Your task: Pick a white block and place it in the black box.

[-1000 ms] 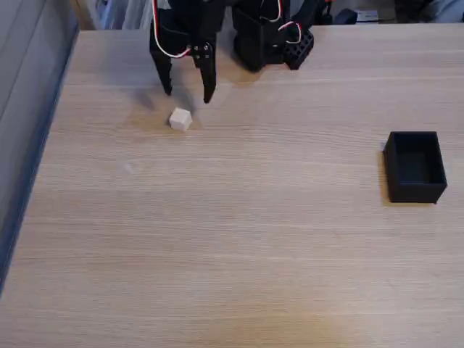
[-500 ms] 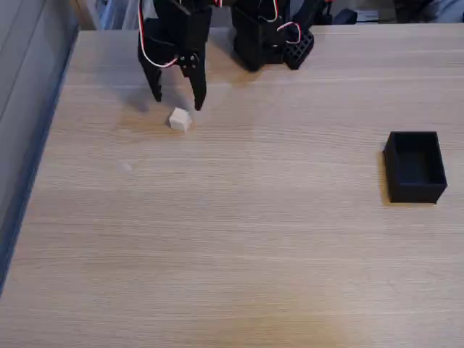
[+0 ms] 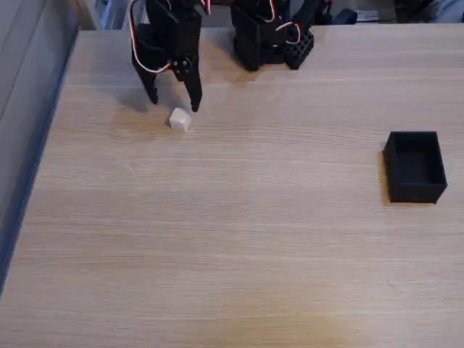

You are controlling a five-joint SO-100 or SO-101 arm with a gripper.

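On the tabletop (image 3: 239,239) in the fixed view: block (image 3: 180,119) far left, near the back edge. Just behind it, tool (image 3: 174,101), tips spread and pointing down, right tip nearly over the block. Box (image 3: 415,166) well apart at the right edge, nearer the front than the block.

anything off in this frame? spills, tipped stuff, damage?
Nothing stands out. The white block sits intact on the table by the open gripper, turned slightly askew to the table edges. The black box stands upright, empty.
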